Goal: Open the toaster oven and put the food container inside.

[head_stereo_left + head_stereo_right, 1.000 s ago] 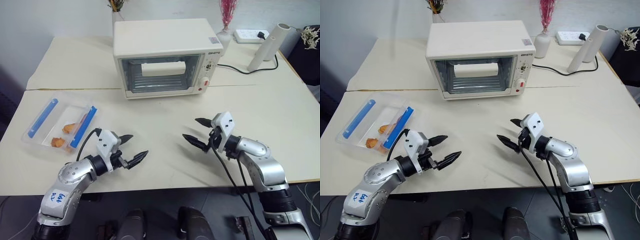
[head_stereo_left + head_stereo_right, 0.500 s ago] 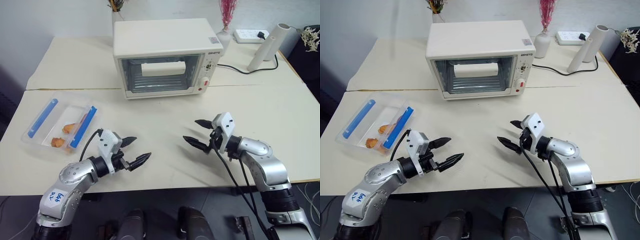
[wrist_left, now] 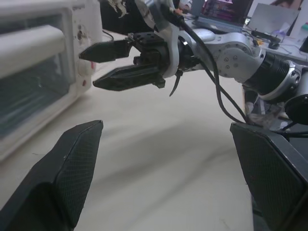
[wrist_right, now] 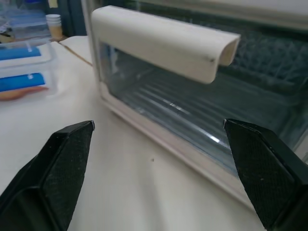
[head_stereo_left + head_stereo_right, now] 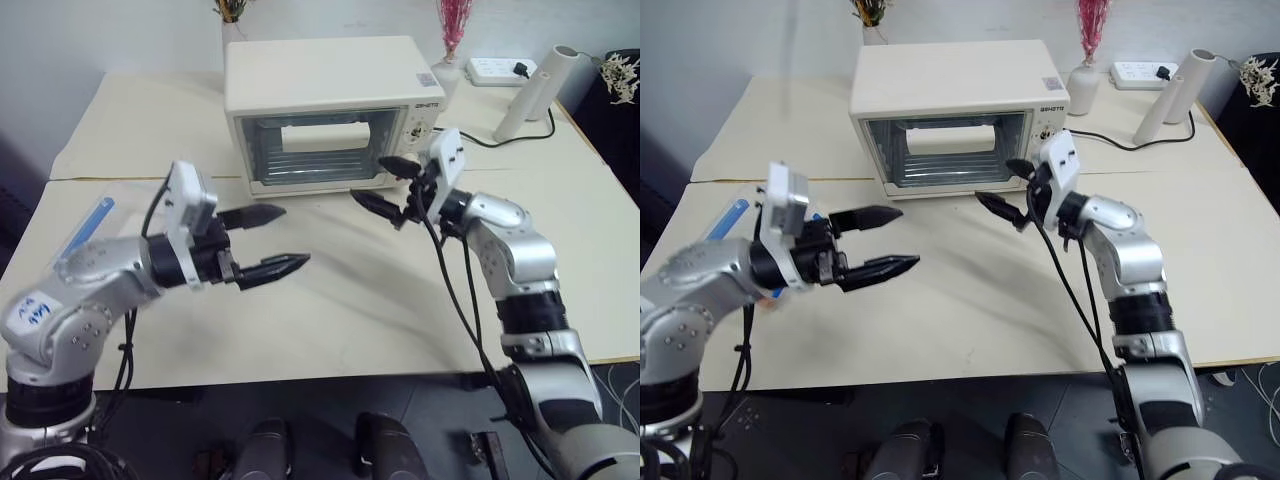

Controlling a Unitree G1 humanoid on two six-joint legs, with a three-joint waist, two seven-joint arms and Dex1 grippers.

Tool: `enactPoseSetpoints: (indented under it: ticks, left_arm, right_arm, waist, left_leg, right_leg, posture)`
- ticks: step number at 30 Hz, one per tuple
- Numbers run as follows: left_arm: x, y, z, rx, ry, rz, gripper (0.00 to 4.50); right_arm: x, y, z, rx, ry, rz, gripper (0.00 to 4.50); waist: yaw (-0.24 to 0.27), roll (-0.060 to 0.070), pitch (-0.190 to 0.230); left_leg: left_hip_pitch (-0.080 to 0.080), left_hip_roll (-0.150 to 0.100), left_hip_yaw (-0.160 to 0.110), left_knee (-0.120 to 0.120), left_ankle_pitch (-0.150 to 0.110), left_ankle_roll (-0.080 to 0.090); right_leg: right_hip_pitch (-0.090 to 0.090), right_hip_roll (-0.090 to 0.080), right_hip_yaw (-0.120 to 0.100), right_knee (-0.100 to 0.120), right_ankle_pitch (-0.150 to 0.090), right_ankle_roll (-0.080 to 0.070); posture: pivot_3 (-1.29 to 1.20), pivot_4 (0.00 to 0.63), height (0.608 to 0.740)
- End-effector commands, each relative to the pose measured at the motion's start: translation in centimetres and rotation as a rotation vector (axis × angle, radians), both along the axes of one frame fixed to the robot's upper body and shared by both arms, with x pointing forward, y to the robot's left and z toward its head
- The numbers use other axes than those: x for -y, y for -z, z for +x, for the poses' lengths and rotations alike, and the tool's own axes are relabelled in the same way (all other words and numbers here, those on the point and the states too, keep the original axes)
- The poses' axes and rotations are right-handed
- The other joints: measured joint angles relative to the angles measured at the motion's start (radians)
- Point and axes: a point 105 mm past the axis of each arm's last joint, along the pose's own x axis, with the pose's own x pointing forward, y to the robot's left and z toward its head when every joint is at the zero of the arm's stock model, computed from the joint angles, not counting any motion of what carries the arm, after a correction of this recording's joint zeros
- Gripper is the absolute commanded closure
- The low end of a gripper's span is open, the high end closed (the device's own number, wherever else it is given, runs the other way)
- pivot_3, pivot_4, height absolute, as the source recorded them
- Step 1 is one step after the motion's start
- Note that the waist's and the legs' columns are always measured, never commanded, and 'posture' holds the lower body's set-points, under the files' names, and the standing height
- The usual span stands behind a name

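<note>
1 food container (image 5: pixel 95 222) mostly hidden behind left hand (image 5: pixel 268 241), toaster oven (image 5: pixel 322 110) shut

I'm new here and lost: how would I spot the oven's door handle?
Find the cream toaster oven at the back of the table. Across the top of its glass door runs the handle, a pale horizontal bar, unlike the round knobs beside it.
</note>
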Motion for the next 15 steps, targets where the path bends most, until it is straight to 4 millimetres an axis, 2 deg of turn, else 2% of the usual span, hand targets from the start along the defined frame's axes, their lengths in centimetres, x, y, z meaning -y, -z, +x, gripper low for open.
enactPoseSetpoints:
  ticks: [1,15]
  left_arm:
    - [-1.0,-1.2,0.6,0.062,-0.046,-0.007,0.0]
    - [-1.7,-1.4,1.7,0.111,-0.115,-0.009,0.0]
  right_arm:
    - [-0.3,-1.1,0.4,0.064,0.0,0.002,0.03]
    - [-3.1,-3.6,-0.2,0.125,-0.107,0.072,0.03]
  waist:
    - [0.0,0.0,0.0]
    - [-0.009,0.0,0.0]
  left_leg:
    - [0.0,0.0,0.0,0.0,0.0,0.0]
    - [-0.001,0.001,0.003,0.0,0.0,-0.001]
  right_leg:
    - [0.0,0.0,0.0,0.0,0.0,0.0]
    - [0.0,0.0,0.0,0.0,0.0,0.0]
  posture:
    - [0.0,0.15,0.74]
    - [0.0,0.15,0.74]
